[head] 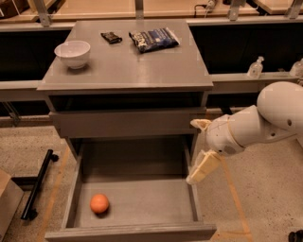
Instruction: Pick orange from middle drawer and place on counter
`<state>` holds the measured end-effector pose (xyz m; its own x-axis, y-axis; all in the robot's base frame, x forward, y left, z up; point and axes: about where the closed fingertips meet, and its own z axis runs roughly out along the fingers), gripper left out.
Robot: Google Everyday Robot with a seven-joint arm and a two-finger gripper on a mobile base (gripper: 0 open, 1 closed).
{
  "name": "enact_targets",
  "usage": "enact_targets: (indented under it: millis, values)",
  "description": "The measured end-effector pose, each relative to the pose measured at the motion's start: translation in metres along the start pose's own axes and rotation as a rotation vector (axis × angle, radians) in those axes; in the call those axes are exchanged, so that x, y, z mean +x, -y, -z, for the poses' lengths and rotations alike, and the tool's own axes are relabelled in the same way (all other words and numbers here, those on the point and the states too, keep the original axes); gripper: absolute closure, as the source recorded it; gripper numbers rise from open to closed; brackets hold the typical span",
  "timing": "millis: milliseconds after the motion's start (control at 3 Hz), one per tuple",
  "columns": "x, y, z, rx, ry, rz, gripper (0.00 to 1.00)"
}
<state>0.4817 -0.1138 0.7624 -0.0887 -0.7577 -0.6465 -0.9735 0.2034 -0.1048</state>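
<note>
Speckled floor under a grey drawer cabinet, pale wooden tabletops along the back. On the counter: white bowl at the left, small dark packet near the back edge, blue snack bag just right of it, all three apart from each other. Below the counter an open dark slot, then an upper drawer front, shut.

Middle drawer pulled out wide toward the camera, with the orange on its flat grey floor. Orange in the front-left part of the drawer, near the left wall but not touching it, well apart from the gripper.

Gripper at the right side of the cabinet, by the drawer's right wall, about level with the gap between the upper front and the open drawer box. Fingers spread wide, one up by the right end of the upper drawer front, the other pointing down over the drawer's right rear corner; released, gripping nothing. White arm reaching in from the right edge of frame.

Clear pump bottle on the ledge at the right, behind the arm. Black bar stand lying on the floor left of the cabinet, corner of a cardboard box at the bottom-left edge.
</note>
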Motion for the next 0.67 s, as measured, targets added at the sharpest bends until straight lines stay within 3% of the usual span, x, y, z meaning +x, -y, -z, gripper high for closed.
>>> enact_targets:
  millis: [333,667]
  values:
    - [0.005,-0.004,0.009,0.023,-0.011,-0.022,0.0]
    - [0.007,-0.006,-0.012,0.027,0.036,-0.029,0.0]
